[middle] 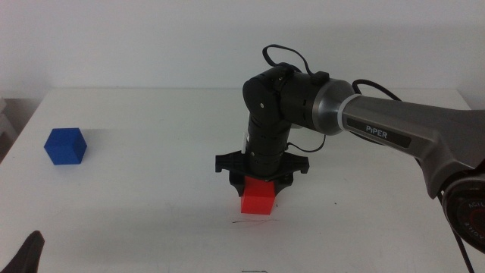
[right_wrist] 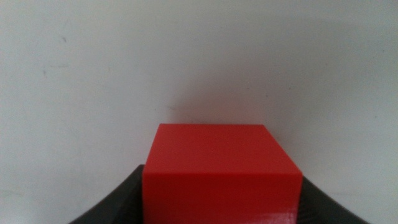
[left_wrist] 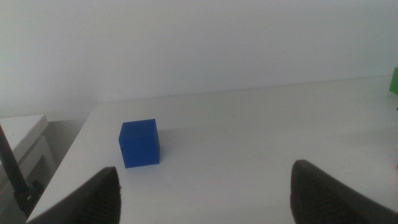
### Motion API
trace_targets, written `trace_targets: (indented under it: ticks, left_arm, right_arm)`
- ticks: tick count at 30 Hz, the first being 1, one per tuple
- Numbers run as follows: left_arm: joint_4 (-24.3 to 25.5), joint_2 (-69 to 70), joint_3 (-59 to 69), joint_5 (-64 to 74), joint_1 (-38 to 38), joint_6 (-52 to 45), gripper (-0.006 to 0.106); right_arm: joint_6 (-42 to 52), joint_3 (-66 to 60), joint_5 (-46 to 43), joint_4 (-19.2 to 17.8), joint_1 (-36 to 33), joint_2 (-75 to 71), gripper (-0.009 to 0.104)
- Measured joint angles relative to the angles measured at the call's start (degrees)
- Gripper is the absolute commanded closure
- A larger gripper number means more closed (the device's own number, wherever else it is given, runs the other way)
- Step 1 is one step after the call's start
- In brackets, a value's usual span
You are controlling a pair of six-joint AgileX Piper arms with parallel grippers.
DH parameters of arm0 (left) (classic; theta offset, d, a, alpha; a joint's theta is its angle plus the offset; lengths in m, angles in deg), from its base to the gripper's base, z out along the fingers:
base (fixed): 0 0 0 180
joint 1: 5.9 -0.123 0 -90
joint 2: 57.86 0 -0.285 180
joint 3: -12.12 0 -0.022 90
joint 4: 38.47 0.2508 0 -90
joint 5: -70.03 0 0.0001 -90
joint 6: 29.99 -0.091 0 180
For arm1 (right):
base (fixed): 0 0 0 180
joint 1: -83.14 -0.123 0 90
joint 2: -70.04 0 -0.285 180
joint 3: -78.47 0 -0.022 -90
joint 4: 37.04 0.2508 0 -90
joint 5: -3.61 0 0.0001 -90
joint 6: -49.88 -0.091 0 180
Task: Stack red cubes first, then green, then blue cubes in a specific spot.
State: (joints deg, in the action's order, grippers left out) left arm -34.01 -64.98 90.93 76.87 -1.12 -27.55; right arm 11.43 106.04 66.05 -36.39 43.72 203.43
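**Red cube held at the middle of the tabletop**

Nearest the camera, the left gripper [middle: 30, 254] waits at the bottom left edge, its fingers [left_wrist: 93, 196] spread wide and holding nothing. Further in, the right gripper [middle: 261, 184] reaches down from the right side and its fingers are clenched on the red cube [middle: 258, 196], which seems to touch the white tabletop [middle: 151, 220], though contact is hard to confirm. A blue cube [middle: 65, 146] sits well apart at the far left. Only a green sliver [left_wrist: 394, 81] shows in the left wrist view
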Motion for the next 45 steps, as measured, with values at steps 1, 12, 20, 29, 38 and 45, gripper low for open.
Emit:
trace_targets:
  ticks: [1, 12, 20, 29, 38, 45]
  left_arm:
    - [0.0, 0.0, 0.0, 0.0, 0.0, 0.0, 0.007]
    - [0.0, 0.0, 0.0, 0.0, 0.0, 0.0, 0.007]
    - [0.0, 0.0, 0.0, 0.0, 0.0, 0.0, 0.007]
    - [0.0, 0.0, 0.0, 0.0, 0.0, 0.0, 0.007]
    - [0.0, 0.0, 0.0, 0.0, 0.0, 0.0, 0.007]
    - [0.0, 0.0, 0.0, 0.0, 0.0, 0.0, 0.007]
  right_arm:
    - [-0.2, 0.0, 0.0, 0.0, 0.0, 0.0, 0.096]
    - [-0.7, 0.0, 0.9, 0.2, 0.0, 0.0, 0.082]
    - [-0.9, 0.0, 1.3, 0.6, 0.0, 0.1, 0.026]
    - [-0.8, 0.0, 1.7, 0.2, -0.1, -1.9, 0.021]
    - [3.5, 2.5, 3.4, -1.7, 5.0, -9.6, 0.021]
    - [12.1, 8.9, 4.4, -1.7, 11.8, -8.4, 0.021]
